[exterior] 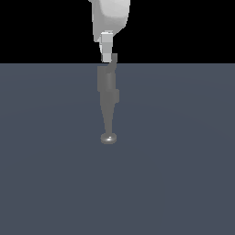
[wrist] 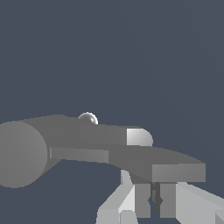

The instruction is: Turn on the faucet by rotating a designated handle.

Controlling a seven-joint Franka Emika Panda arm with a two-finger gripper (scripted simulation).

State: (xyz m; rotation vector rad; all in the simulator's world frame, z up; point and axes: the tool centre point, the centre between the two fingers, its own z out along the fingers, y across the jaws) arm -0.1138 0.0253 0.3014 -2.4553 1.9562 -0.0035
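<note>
The grey faucet (exterior: 108,89) stands on the floor in the exterior view's middle. Its tapering spout runs toward the camera and ends in a shiny round disc (exterior: 109,137). The thin grey handle (exterior: 113,59) sticks up and back from the cylinder's top. My white gripper (exterior: 107,58) comes down from above, its fingertips right beside the handle's tip. In the wrist view the faucet's cylinder (wrist: 22,153) is close. The handle (wrist: 166,168) reaches from it to just over my gripper (wrist: 155,192). The fingers (wrist: 142,201) stand almost together with nothing held. The disc (wrist: 87,117) peeks over the faucet.
A flat, bare blue-grey floor (exterior: 183,174) spreads around the faucet on every side. Above its far edge the background is black.
</note>
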